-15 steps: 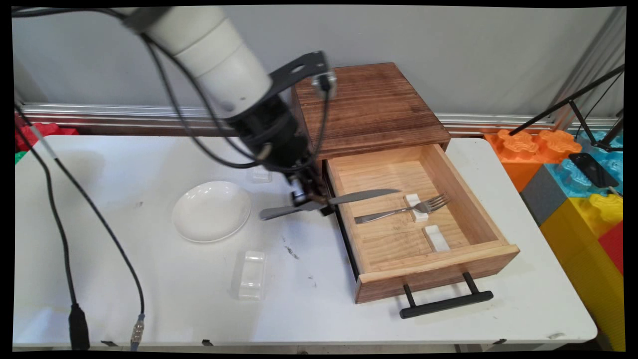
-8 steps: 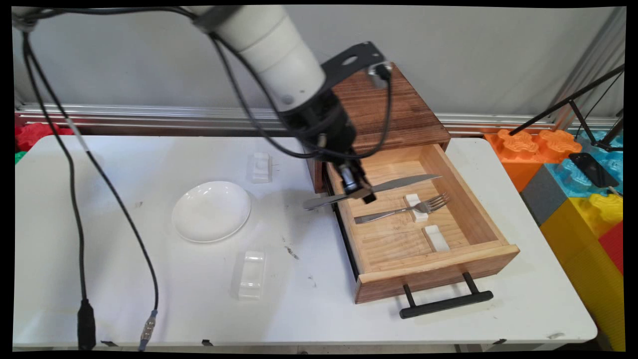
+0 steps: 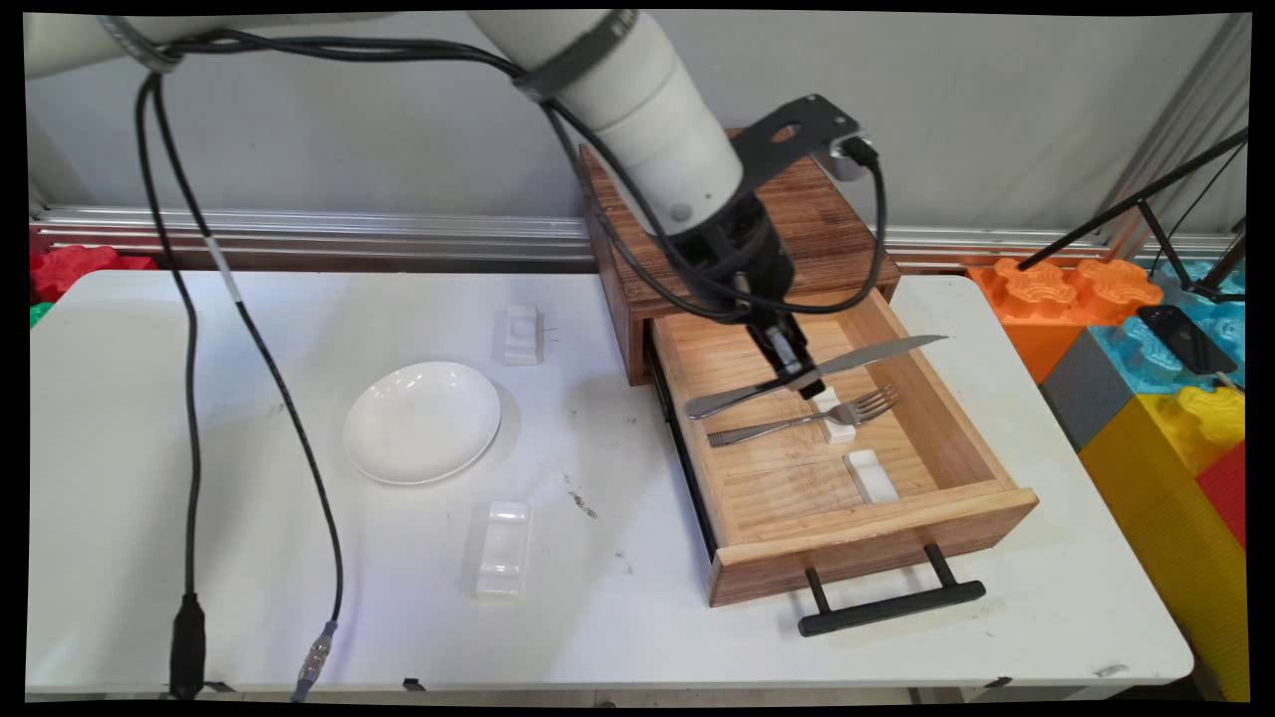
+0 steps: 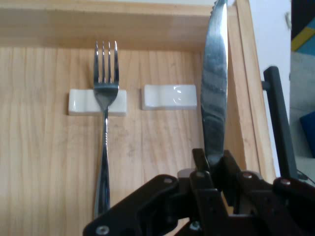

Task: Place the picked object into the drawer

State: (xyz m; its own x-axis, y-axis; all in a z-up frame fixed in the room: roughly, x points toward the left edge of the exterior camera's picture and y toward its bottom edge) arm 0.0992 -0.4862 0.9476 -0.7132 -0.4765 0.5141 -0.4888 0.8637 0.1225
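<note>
Gripper (image 3: pixel 800 379) is clamped on a table knife (image 3: pixel 815 373), pinching it roughly mid-length; in the hand view I see the pads (image 4: pixel 231 169) pressed against the flat of the knife (image 4: pixel 215 93) with the tip running away from the camera.

From the main view I read the gripper hanging over the open drawer (image 3: pixel 986 498) of the wooden cabinet (image 3: pixel 737 209), not touching the drawer floor as far as I can tell. Knife's long axis runs across the drawer, handle end towards the worktop (image 3: pixel 299 597) side, tip out past the drawer's far side wall.

Below it in the drawer: a fork (image 3: pixel 802 420) lying with its neck on a white cutlery rest (image 3: pixel 835 430), tines to the right. Knife and fork are close to parallel in the main view, knife above and slightly behind the fork.

Key relation from the hand view: a second white rest (image 4: pixel 170 96) sits free just beside the fork's rest (image 4: pixel 81 103), between the fork (image 4: pixel 105 128) and the knife. The blade is offset to one side of that free rest, not over it. Same free rest in the main view (image 3: pixel 872 476) lies towards the drawer front, nearer the black handle (image 3: pixel 892 605).

Out on the worktop, well apart from the gripper: white plate (image 3: pixel 422 421), a clear rest (image 3: pixel 504 549) near the front, a small white rest (image 3: pixel 522 334) behind the plate.
</note>
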